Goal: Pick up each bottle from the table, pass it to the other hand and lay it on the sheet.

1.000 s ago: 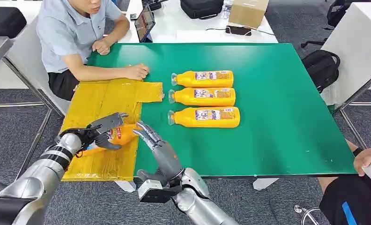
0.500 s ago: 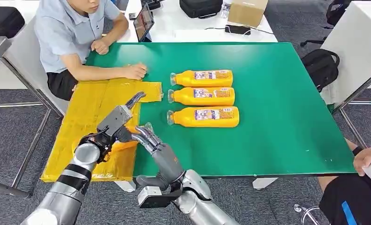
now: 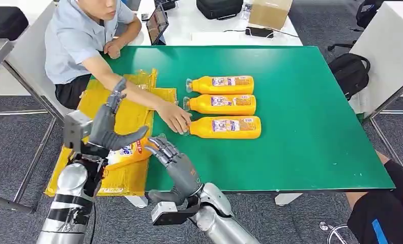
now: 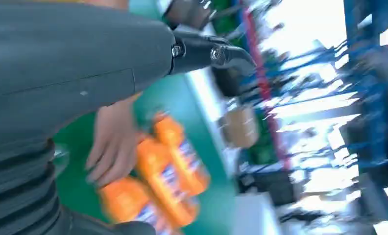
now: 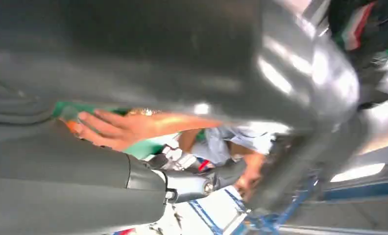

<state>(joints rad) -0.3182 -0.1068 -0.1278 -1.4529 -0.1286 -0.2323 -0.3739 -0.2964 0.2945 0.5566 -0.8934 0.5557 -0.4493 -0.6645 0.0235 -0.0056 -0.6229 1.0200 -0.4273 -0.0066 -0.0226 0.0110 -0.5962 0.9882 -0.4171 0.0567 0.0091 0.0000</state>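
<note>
Green table (image 3: 301,132), grey carpet (image 3: 16,137), yellow sheet (image 3: 131,109)

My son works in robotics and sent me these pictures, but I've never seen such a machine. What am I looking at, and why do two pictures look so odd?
This is a humanoid robot with two silver arms, each ending in a many-fingered hand. The big picture is taken from its head, looking down at a green table. The two odd, blurry ones come from cameras at its wrists, so they look turned.

Three orange bottles lie in a row on the table; a seated person's hand reaches to the nearest bottle. On the robot's left lies a yellow sheet.

A fourth bottle lies on the sheet under the left hand, whose fingers point up; it is not gripping the bottle. The right hand is close beside it, fingers apart.
</note>
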